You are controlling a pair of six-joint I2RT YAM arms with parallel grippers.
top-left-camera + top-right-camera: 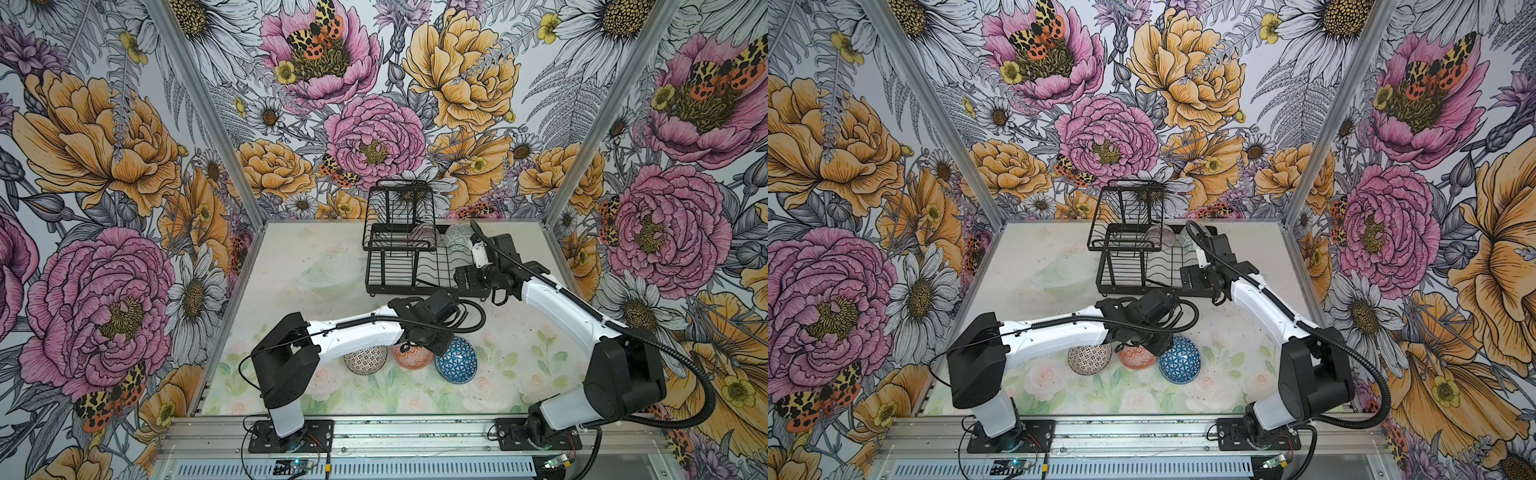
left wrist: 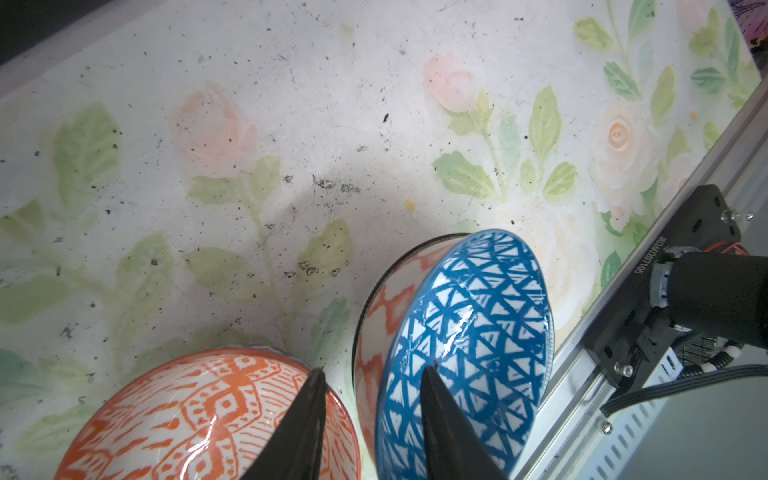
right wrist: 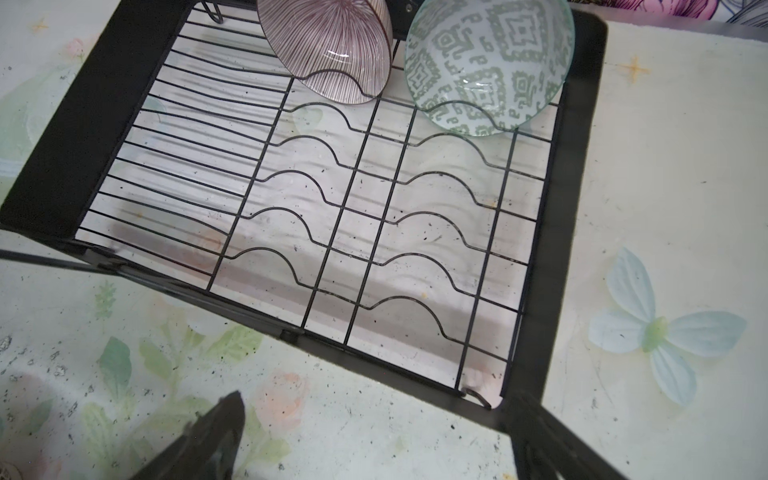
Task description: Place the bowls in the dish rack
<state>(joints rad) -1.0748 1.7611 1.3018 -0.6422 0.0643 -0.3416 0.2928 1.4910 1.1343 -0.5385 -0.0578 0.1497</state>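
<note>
1. Three bowls wait at the front of the table (image 1: pixel 519 353), in a row: dotted bowl (image 1: pixel 365 359), orange bowl (image 1: pixel 410 359), blue bowl (image 1: pixel 455 360). Orange and blue are touching or v. close.
2. Two more are already in the dish rack (image 3: pixel 579 124): pink-lined bowl (image 3: pixel 332 50) and grey-green bowl (image 3: pixel 490 66), side by side, leaning on edge in the far slots. Pale teal shape is a print on the table just left of the rack; it's faint and hard to read.
3. L gripper (image 2: pixel 376 368) hangs right over the orange/blue pair. Fingers are partway apart w/ nothing clamped. One tip is over orange's rim, the other over blue's inside.
4. Key relation: blue is mouth up, patterned inside toward the wrist cam. The gap betw. the two bowls lies betw. the fingers, and blue's near rim is straddled already.
5. R gripper (image 3: pixel 374 449) is spread wide and empty at the rack's near edge, well apart from the front trio.
6. L arm is clearly nearer. Probably it needn't shift sideways, as blue's wall sits betw. both fingers.
</note>
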